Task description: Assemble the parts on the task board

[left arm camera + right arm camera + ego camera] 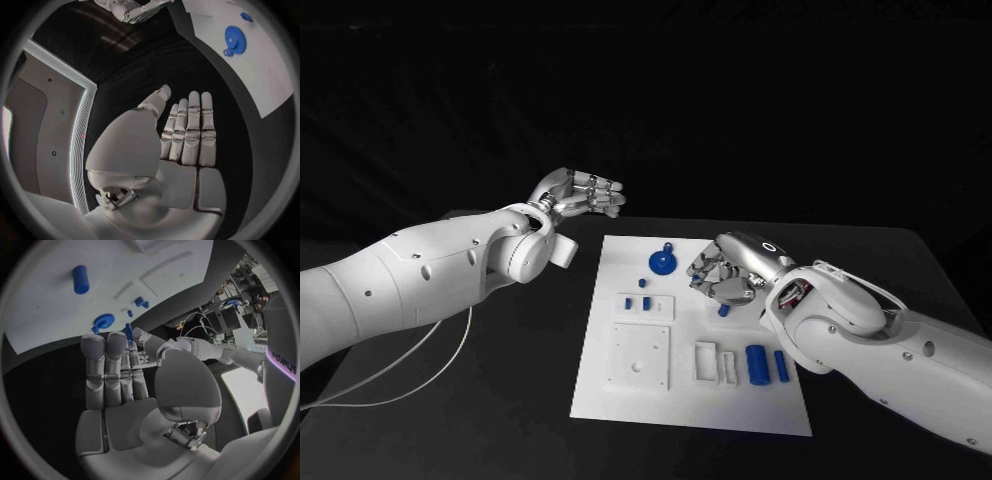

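The white task board (625,395) lies mid-table. On it are a blue gear (664,263), small blue pegs (642,283) and two blue cylinders (757,363). My right hand (726,268) hovers over the board's middle right and pinches a small blue peg (724,310) between thumb and fingertip. The right wrist view shows that peg (128,332) at the fingertips, with the gear (103,320) and a cylinder (80,279) beyond. My left hand (581,195) is raised off the board's far left corner. Its fingers (190,130) lie straight and hold nothing.
A square white plate (642,353) and narrow white slots (715,362) sit in the board's near half. A white cable (430,360) trails over the black table at the left. The left wrist view shows the gear (234,40) on the board (262,75).
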Tool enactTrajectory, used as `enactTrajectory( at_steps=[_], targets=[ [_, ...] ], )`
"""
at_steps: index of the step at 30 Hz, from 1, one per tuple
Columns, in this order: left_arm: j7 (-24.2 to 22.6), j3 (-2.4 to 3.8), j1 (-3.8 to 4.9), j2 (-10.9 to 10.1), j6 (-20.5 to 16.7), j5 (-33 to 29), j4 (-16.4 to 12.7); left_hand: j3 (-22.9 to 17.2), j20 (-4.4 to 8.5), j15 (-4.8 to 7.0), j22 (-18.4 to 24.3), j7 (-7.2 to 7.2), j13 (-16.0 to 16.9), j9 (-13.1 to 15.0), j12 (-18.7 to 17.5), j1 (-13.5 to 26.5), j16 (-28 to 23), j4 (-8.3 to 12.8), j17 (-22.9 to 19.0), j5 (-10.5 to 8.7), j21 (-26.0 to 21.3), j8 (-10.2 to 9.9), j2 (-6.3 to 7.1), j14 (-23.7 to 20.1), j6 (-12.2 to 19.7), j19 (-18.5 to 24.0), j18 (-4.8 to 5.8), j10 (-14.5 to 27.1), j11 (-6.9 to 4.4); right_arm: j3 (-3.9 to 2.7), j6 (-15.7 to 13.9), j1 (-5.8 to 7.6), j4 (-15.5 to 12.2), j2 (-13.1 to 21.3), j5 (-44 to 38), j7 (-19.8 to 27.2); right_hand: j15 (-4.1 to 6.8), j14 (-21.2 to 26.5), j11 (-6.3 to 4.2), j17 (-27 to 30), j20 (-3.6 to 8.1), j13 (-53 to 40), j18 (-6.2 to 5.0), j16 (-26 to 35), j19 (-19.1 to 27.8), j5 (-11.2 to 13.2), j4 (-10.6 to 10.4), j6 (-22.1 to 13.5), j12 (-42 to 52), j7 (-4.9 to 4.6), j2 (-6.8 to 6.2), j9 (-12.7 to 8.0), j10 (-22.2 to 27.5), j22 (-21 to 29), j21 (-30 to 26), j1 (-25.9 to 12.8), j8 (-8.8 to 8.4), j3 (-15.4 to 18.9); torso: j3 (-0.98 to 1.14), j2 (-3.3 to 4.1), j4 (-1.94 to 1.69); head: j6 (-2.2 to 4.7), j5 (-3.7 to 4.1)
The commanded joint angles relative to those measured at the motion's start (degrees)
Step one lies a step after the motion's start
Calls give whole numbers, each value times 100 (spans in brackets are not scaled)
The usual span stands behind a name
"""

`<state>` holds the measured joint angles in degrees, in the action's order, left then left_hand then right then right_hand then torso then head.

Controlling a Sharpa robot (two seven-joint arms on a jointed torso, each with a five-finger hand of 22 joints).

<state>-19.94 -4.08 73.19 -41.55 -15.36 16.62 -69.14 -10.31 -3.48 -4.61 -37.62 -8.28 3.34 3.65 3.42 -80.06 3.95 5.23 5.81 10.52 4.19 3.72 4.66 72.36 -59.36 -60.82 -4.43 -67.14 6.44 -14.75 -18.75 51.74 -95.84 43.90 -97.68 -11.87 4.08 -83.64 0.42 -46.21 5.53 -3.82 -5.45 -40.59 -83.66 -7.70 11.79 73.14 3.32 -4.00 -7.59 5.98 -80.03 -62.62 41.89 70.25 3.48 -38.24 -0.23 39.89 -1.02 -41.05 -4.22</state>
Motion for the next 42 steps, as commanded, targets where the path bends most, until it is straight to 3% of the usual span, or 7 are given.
enactTrajectory(
  at_steps=[1, 5, 8, 21, 27, 30, 42],
  targets=[
    [-70, 1, 7, 71, -103, -39, 21, -24, 1, 1, 3, 1, 3, 7, 7, -12, -19, -2, 8, 19, 33, -6, -47, -31, 45, -19, 3, 53, 6, 40, 49, -84, -61, -108, -97, 94, 18, 7, 14, 4, -1, 5, -122, 12, -64, -21, 9, 27, 22, -7, 82, 7, -12, -64, -52, 29, 21, 32, -37, -24, -23, -43, -166],
    [-72, -5, 7, 149, -147, -46, 52, -24, 1, 1, 3, 1, 3, 7, 7, -12, -19, -2, 8, 19, 33, -6, -47, -31, 45, -19, 3, 53, 6, 112, 30, -193, -66, -242, -300, 67, 18, 3, 13, 4, -4, 5, -123, 7, -68, -10, 14, 30, 21, -5, 80, 7, -13, -76, -70, 30, 23, 31, -46, -21, -28, -74, -286],
    [-77, -13, 7, 203, -180, -44, 71, -30, 0, -1, 0, 0, 3, 6, 7, -11, -20, -8, 7, 19, 34, -6, -49, -35, 46, -13, 4, 56, 7, 171, 32, -248, -33, -334, -448, 39, 17, 5, 14, 4, -4, 5, -119, -2, -88, 4, 17, 33, 20, -5, 79, 7, -16, -136, -99, 29, 23, 17, -62, -22, -42, -100, -292],
    [-85, -39, 7, 302, -218, -28, 93, -37, -2, -4, -6, -1, 3, 6, 6, -21, -20, -15, 4, 21, 36, -6, -46, -46, 49, -2, 4, 63, 10, 417, 116, -399, 93, -570, -774, -29, 18, 8, 12, 3, -4, 3, -116, -20, -128, 8, 24, 34, 20, -5, 76, 6, -22, -274, -177, 29, 22, 13, -37, -18, -20, -210, -490],
    [-81, -42, 7, 314, -189, -28, 96, -37, -2, -4, -6, -1, 3, 6, 6, -21, -20, -15, 4, 21, 36, -6, -46, -46, 49, -2, 4, 63, 10, 463, 97, -462, 156, -631, -860, -47, 20, 5, 13, 5, 3, 3, -128, -22, -138, 12, 33, 37, 20, -5, 76, 6, -20, -282, -215, 32, 23, 6, -31, -20, -17, -271, -568],
    [-80, -44, 7, 319, -172, -28, 99, -37, -2, -4, -6, -1, 3, 6, 6, -21, -20, -15, 4, 21, 36, -6, -46, -46, 49, -2, 4, 63, 10, 477, 115, -473, 175, -636, -883, -50, 20, 5, 13, 5, 3, 3, -128, -22, -138, 12, 33, 37, 20, -5, 76, 6, -20, -282, -215, 32, 23, 6, -38, -19, -19, -298, -595],
    [-26, -48, 7, 327, -111, -51, 135, -35, -10, -11, -6, -5, 3, 6, 6, -17, -21, -45, 1, 11, 34, -7, -52, -62, 60, 6, 1, 80, 15, 531, 185, -491, 218, -647, -926, -50, 18, 9, 12, 7, -5, 3, -133, -33, -164, 19, 49, 41, 20, -4, 81, 2, -22, -355, -257, 28, 23, 7, -41, -21, -19, -335, -650]
  ],
)
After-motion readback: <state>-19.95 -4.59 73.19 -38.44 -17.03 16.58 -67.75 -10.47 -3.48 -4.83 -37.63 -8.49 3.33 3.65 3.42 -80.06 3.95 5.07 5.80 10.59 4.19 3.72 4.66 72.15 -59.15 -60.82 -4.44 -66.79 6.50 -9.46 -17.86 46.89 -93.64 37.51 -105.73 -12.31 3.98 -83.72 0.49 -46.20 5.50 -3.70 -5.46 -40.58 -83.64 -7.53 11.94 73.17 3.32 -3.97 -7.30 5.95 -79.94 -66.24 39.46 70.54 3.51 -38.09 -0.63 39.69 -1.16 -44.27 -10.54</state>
